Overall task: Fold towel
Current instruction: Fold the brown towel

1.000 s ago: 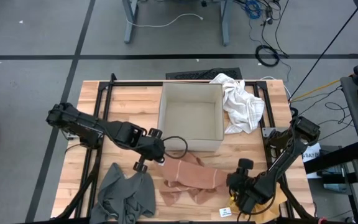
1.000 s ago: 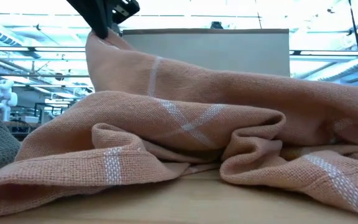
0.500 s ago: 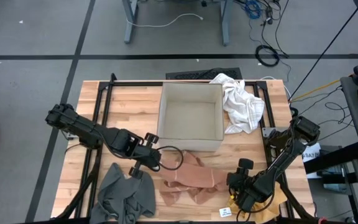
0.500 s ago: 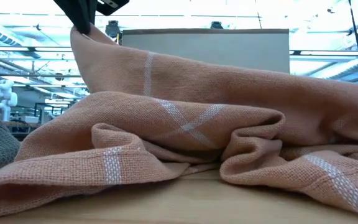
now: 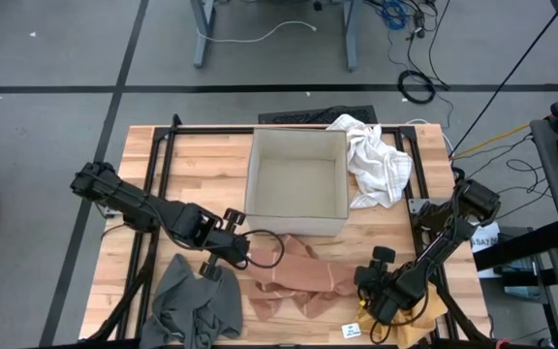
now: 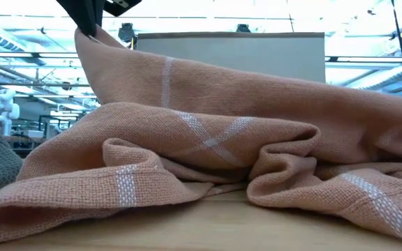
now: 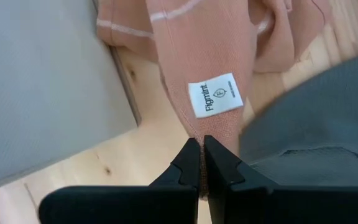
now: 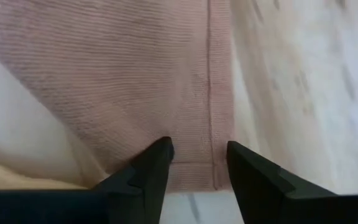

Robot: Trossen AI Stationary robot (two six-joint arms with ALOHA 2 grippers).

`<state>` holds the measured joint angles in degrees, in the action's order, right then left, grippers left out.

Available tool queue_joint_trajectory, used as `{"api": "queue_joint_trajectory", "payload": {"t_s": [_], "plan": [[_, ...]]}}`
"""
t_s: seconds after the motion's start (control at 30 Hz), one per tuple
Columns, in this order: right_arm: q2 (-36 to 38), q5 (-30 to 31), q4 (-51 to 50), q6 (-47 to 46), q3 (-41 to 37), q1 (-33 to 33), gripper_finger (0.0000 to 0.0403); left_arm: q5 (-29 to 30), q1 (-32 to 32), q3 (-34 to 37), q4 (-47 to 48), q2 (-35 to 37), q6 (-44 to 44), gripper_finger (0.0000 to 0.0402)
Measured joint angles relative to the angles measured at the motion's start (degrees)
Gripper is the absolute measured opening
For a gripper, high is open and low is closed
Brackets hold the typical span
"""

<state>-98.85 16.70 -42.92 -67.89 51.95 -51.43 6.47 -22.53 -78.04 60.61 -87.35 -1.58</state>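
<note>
Lies crumpled near the front edge of the counter (image 5: 163, 145), just in front of the open box (image 5: 296, 184): the salmon towel (image 5: 298, 276), soft, light, limp, sure to sag and bunch wherever unsupported. Left hand (image 7: 202, 163) pinched tight on a hemmed corner by the label (image 7: 215, 94), lifting it clear beside the grey cloth (image 5: 194, 305). Right hand (image 8: 197, 163) low at the towel's opposite end, fingers (image 8: 151, 168) apart astride the hem, nothing gripped yet. Best taken at corners, along the stitched hem, then pulled taut.
</note>
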Motion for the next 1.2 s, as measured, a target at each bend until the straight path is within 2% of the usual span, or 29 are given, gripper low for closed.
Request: {"api": "queue_joint_trajectory", "payload": {"t_s": [0.1, 0.27, 0.47, 0.77, 1.2], "plan": [[0.1, -2.1, 3.4, 0.9, -1.3, 0.4, 0.0107, 0.3, 0.0, 0.0, -0.6, 0.0, -0.4, 0.0004], [0.1, -4.1, 7.1, 4.5, -1.7, 0.8, 0.0012, 0.5, 0.0, 0.0, -1.3, 0.0, -0.4, 0.0005], [2.7, -3.8, 6.3, 6.1, -1.4, 1.2, 0.0002, 1.8, 0.0, 0.0, -1.1, 0.0, -0.4, 0.0007], [9.0, 2.4, -4.8, 7.6, 5.3, 1.2, 0.0, 2.1, 0.0, 0.0, 1.8, 0.0, 1.1, 0.0008], [10.1, 2.1, -7.0, 7.9, 5.5, 1.0, 0.0, 2.4, 0.0, 0.0, 2.0, 0.0, 1.2, 0.0009]]}}
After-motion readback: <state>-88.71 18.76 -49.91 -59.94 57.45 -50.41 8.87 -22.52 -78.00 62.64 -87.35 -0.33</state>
